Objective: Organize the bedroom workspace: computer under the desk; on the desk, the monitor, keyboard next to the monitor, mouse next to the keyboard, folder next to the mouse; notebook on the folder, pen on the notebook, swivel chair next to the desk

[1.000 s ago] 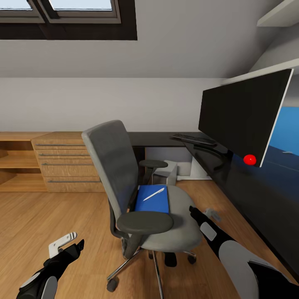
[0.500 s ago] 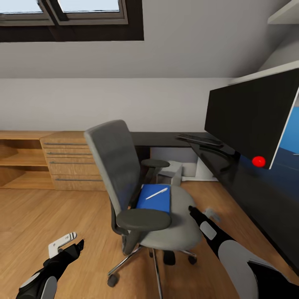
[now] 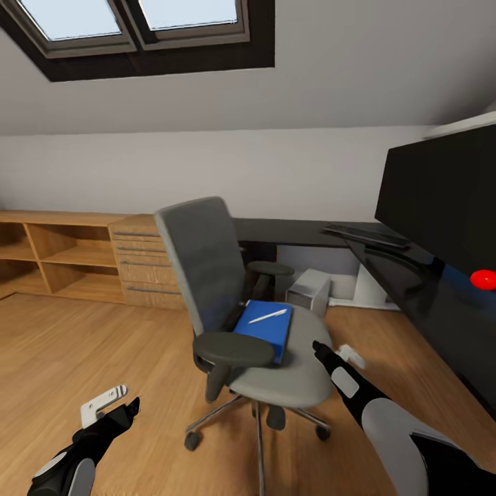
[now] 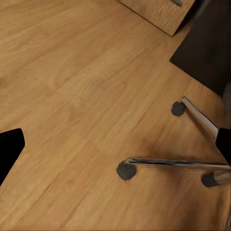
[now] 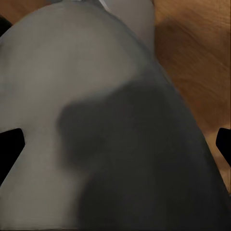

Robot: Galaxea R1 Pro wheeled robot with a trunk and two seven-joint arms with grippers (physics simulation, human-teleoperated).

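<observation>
Facing a grey padded swivel chair with black armrests and a chrome star base [image 3: 258, 324] on the wooden plank floor [image 3: 83, 351], well short of the long black-topped desk [image 3: 441, 310] along the right. Resting flat on the seat: thin bright blue folder [image 3: 265, 327], with a slim white pen [image 3: 267, 316] lying across its top. Standing on the desk at right, a large black flat monitor [image 3: 441, 200], a red dot near its lower corner; behind it on the far stretch of desk, a flat black keyboard [image 3: 365, 234]. Sitting on the floor under the desk corner, a small silver-grey computer tower [image 3: 308, 291]. Over to the left, a light wooden drawer unit with open shelves [image 3: 89, 258] against the wall, dark-framed skylights [image 3: 138, 27] overhead. Hanging low at left above bare planks, the left gripper [image 3: 110, 403], fingers apart; chrome legs and casters [image 4: 126, 170] showing in its wrist view. Reaching in beside the seat edge, the right gripper [image 3: 337, 353], dark fingertips [image 5: 9, 149] spread wide over grey seat padding [image 5: 96, 120], nothing between them.
</observation>
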